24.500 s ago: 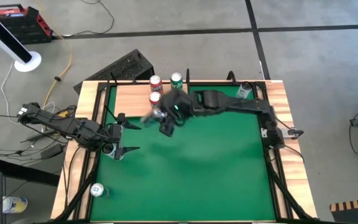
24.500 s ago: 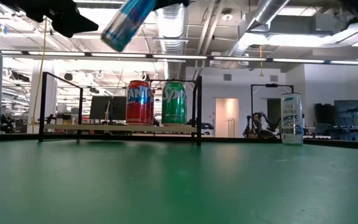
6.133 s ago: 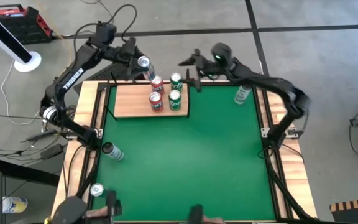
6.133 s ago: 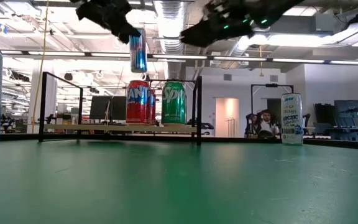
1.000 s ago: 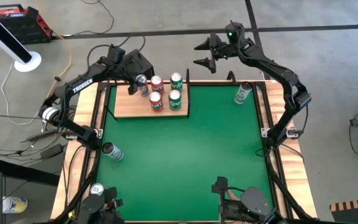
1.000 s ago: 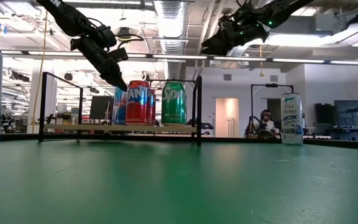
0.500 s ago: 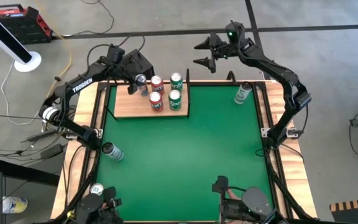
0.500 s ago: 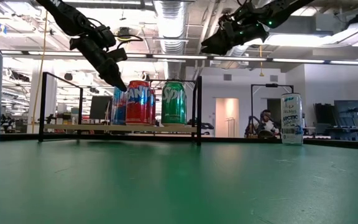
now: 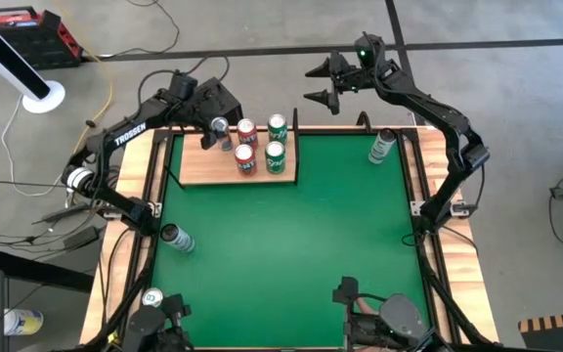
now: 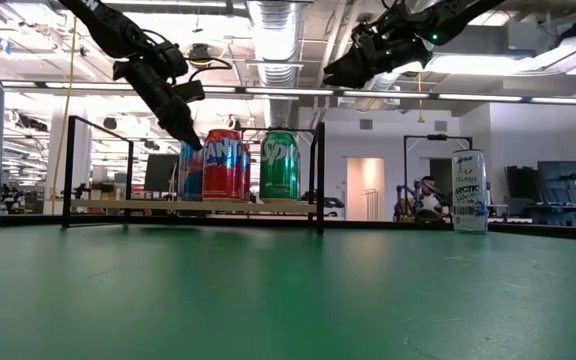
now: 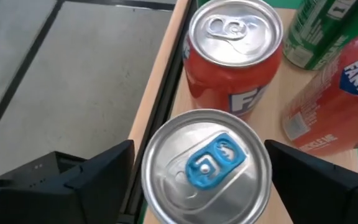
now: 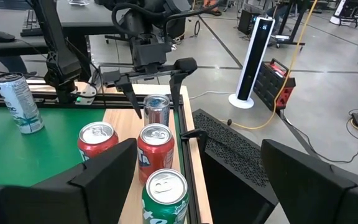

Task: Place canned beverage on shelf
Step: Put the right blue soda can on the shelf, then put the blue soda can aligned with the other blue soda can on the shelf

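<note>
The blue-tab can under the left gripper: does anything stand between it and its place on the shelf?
Nothing visible does. The blue-tab can already stands upright on the shelf, beside the red cans. The left gripper is open around its top, fingers apart from its sides. The right gripper waits open beyond the table's far edge.

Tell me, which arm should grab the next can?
Probably the left. Two cans lie by the table's left edge, on its side. Its end effector stands open around the blue-tab can on the shelf; the right hovers behind the table.
</note>
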